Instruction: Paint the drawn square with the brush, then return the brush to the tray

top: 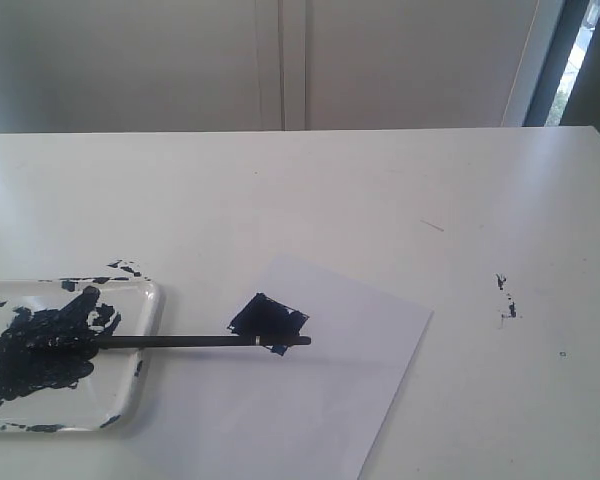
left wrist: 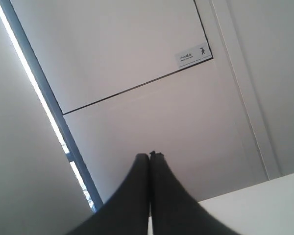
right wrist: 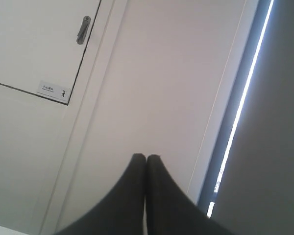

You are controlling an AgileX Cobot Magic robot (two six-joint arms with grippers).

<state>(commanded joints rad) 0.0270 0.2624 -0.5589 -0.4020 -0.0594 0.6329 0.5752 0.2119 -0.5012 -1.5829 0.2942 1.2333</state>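
We see the small tilted square filled with dark navy paint (top: 268, 318) near the upper left part of a white sheet of paper (top: 325, 400), which lies on the white table (top: 380, 190) just right of the shallow white rectangular tray with rounded corners (top: 123, 372). The long thin black brush (top: 180, 341) lies almost level across the two. Its bristle end rests in the navy blotches smeared over the tray, its shaft crosses the tray's right rim, and its silver band and dark handle end lie over the square's lower edge. A few dark paint specks (top: 504, 297) dot the table well to the right of the paper, and more sit by the tray's far corner.

Neither arm shows in the exterior view, and nothing stands between the brush and the tray. Both wrist cameras look up at pale wall panels. The left gripper (left wrist: 150, 155) has its black fingers pressed together on nothing, and the right gripper (right wrist: 146, 156) likewise.
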